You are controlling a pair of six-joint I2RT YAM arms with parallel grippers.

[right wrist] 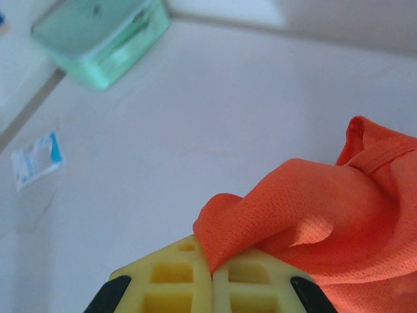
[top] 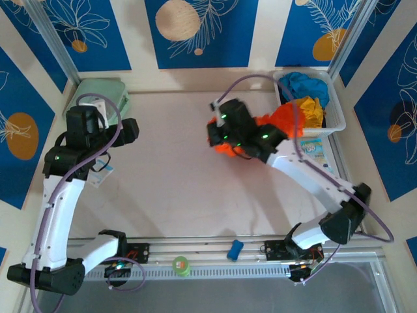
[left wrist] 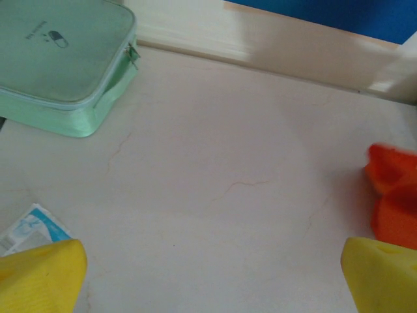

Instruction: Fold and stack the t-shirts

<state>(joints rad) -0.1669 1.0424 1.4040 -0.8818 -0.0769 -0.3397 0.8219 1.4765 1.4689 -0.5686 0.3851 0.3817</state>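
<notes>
The right gripper (right wrist: 212, 266) has its ribbed yellow pads (right wrist: 171, 274) pinched on a fold of the thin orange mesh t-shirt (right wrist: 313, 215). The shirt hangs rumpled over the pale worktop (top: 169, 169) beside the white plastic basket (top: 333, 104) at the far right corner. In it are the crumpled blue t-shirt (top: 305, 83) and the yellow t-shirt (top: 313, 107). The left gripper (left wrist: 212, 270) hangs spread wide near the smooth green zipped case (left wrist: 58, 59).
</notes>
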